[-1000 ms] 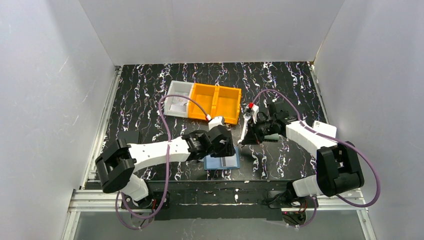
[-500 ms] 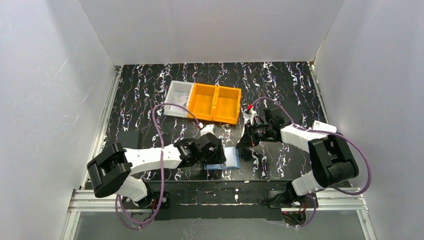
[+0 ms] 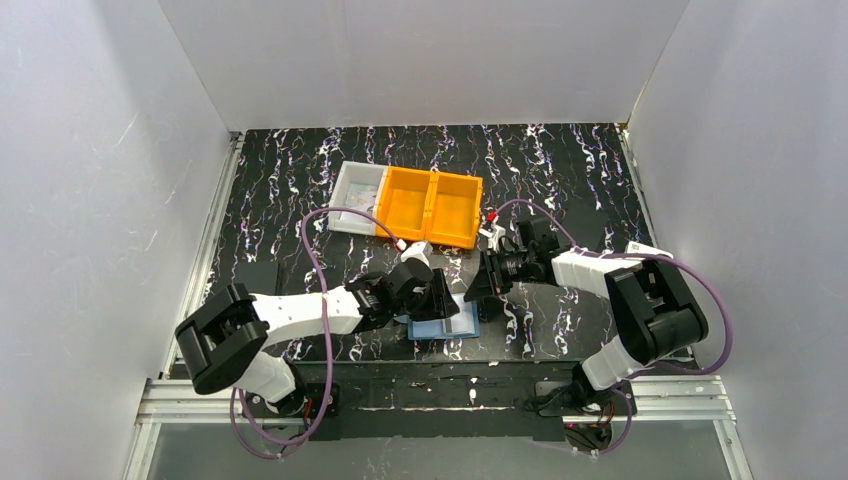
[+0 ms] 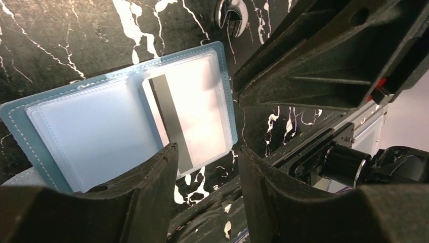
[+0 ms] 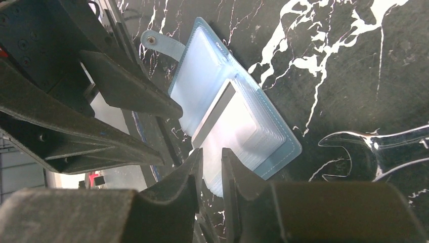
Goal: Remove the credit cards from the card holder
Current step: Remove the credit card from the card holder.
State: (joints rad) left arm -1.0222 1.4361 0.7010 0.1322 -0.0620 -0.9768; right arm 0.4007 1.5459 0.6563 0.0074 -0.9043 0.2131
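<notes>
Swinging in from the side, the right gripper (image 5: 211, 152) is now hanging over the card holder (image 4: 76, 131), jaws cracking open a sliver and empty. The left gripper (image 4: 207, 148) is hovering there too, jaws apart, holding nothing. The holder's lying open at the counter's (image 3: 560, 170) near edge, spread running left-right. A credit card (image 4: 195, 116) is sitting on it, long side along the fold, so I'm guessing the pulling is about to start.

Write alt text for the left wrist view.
An open light-blue folding card holder lies flat on the black marbled table, a pale card with a dark stripe at its right half. The left end effector hovers above, jaws apart.
</notes>
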